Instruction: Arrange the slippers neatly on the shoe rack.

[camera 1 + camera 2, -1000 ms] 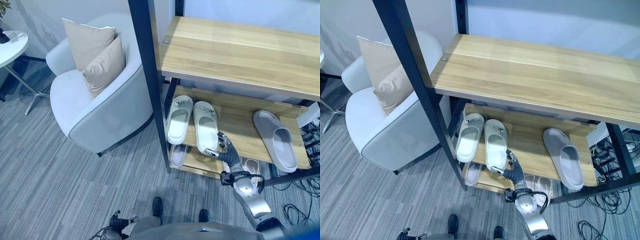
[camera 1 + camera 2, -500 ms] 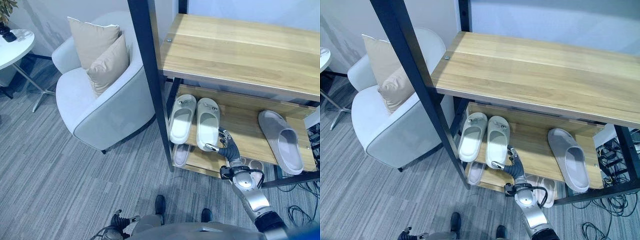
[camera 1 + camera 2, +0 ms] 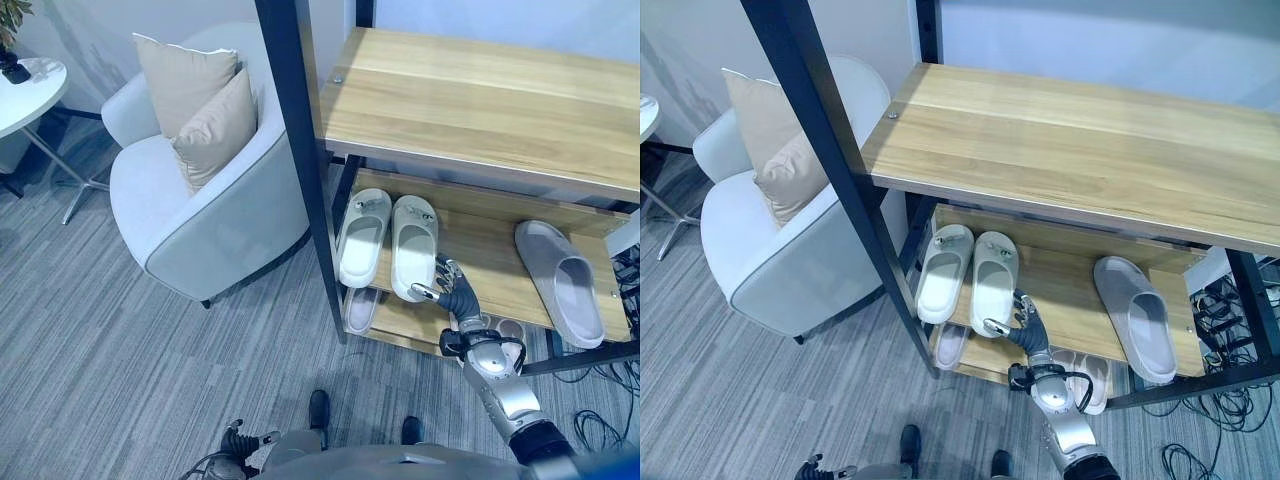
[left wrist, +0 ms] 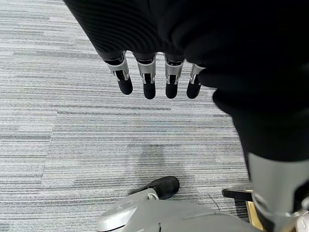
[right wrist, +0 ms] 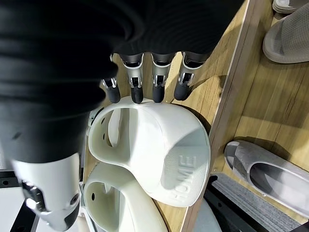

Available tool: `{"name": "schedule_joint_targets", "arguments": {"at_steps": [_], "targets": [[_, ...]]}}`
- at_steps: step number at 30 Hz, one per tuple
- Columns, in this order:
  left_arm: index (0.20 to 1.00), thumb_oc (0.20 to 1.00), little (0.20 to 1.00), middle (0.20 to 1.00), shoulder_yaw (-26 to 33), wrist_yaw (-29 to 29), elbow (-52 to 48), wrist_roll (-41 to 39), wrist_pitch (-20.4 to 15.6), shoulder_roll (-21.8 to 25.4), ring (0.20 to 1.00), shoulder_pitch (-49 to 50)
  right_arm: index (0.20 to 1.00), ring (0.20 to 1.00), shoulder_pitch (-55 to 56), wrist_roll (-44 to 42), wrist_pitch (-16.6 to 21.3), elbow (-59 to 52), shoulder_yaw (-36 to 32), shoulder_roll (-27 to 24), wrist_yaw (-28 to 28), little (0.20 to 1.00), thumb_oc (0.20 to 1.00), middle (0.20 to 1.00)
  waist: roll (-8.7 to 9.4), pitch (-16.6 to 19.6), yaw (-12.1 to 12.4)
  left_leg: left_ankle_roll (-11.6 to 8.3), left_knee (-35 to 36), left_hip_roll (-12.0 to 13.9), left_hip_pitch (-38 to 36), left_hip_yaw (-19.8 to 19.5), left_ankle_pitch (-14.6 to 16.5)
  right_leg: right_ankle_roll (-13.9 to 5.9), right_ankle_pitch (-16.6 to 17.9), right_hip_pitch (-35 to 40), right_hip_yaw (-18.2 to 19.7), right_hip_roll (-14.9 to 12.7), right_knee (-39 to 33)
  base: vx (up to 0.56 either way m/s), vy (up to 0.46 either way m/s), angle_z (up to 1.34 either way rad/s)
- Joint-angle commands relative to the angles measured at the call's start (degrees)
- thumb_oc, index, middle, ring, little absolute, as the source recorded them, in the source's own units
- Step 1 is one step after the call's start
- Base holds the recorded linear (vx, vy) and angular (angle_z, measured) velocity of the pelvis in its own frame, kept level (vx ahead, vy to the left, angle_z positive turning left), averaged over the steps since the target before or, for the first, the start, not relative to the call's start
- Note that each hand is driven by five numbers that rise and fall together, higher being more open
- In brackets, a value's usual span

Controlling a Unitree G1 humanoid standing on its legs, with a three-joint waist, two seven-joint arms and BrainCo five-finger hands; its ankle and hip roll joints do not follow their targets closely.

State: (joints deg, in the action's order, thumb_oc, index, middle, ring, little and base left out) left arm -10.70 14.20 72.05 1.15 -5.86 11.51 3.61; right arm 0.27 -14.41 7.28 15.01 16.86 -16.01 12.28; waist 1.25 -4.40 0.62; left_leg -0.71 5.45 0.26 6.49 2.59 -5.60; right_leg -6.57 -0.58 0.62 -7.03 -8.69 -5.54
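Shelf bears white slipper just beside right hand.

A home-like living room or lounge: a pale upholstered armchair with two beige cushions, grey carpet, a small round side table, and a wooden shoe rack holding slippers.

— What's that rack holding? 
— Its wooden top shelf, upper right of the frame, is bare. On the middle shelf, a white pair of slippers lies side by side at the left, with a single grey slipper well apart at the right. 
— And lower down? 
— On the bottom shelf, more slippers, partly hidden.
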Motion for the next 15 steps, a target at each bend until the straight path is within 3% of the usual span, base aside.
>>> {"name": "schedule_joint_targets", "arguments": {"at_steps": [1, 15], "targets": [[1.000, 1.000, 1.000, 1.000, -1.11, 0.18, 3.76, 0.66, 0.06, -1.54, 1.000, -1.83, 1.000, 1.000, -4.02, -0.18, 1.99, -2.53, 3.26, 0.66, -2.86, 1.000, 1.000, 1.000, 0.08, -1.85, 1.80, -2.10, -0.45, 2.07, -2.65, -2.43, 6.49, -1.81, -0.90, 0.03, -0.15, -1.34, 2.44, 0.00, 0.000, 0.00], [1.000, 1.000, 1.000, 1.000, -1.49, -0.30, 3.47, 0.94, 0.18, -1.49, 1.000, -2.10, 1.000, 1.000, -5.28, 1.42, 1.15, -2.71, 4.75, -0.21, -4.54, 1.000, 1.000, 1.000, 0.15, -1.85, 2.18, -2.03, -0.50, 1.92, -2.66, -2.61, 6.50, -1.72, -1.00, 0.14, -0.45, -1.43, 2.52, 0.00, 0.000, 0.00]]}}
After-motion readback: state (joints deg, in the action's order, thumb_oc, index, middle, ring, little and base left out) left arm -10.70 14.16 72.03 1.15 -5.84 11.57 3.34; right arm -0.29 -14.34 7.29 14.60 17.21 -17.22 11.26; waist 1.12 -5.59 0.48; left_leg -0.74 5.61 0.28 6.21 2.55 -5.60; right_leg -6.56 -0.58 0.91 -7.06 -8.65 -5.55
